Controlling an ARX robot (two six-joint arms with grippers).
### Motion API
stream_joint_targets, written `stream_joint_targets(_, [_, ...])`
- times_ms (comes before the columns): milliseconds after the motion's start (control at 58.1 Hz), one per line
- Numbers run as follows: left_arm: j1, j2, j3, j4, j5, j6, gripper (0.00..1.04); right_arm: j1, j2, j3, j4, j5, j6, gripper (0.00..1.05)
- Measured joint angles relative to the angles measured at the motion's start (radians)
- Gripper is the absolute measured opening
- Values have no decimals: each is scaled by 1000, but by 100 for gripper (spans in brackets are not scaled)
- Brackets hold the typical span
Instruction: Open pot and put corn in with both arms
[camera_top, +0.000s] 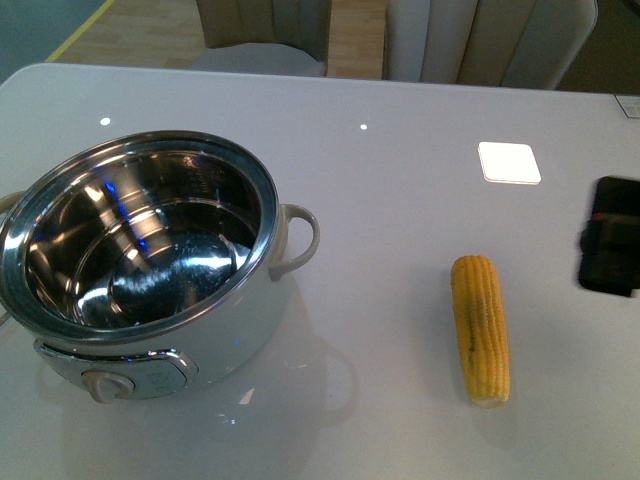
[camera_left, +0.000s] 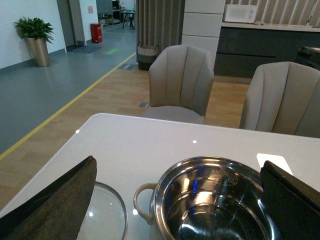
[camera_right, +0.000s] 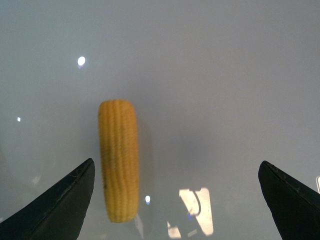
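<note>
The pot (camera_top: 140, 250) stands open at the table's left; its steel inside is empty. It also shows in the left wrist view (camera_left: 215, 205). A glass lid (camera_left: 102, 215) lies flat on the table beside the pot's handle. The corn (camera_top: 480, 328) lies on the table at the right, apart from the pot. My left gripper (camera_left: 178, 165) is open and empty on the near side of the pot. My right gripper (camera_right: 176, 162) is open and empty above the table; the corn (camera_right: 119, 160) lies near one of its fingers (camera_right: 60, 205). A black part of the right arm (camera_top: 610, 235) shows at the right edge.
A ceiling light's white square reflection (camera_top: 509, 162) lies on the table behind the corn. Beige chairs (camera_left: 182, 82) stand past the table's far edge. The white table (camera_top: 390, 220) is bare between pot and corn.
</note>
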Motion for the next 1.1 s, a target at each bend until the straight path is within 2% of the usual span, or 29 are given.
stream_joint_targets(241, [0,0,0,0,0,0,98,42,395,169,47,-94,8,96])
stream_joint_targets(533, [0,0,0,0,0,0,98,63,700,278,102,-126,-12,95])
stream_joint_targets(912, [0,0,0,0,0,0,98,66,752,307,90,-146,-11,40])
stream_joint_targets(1101, [0,0,0,0,0,0,98,66,642,276,78,-146,-8,27])
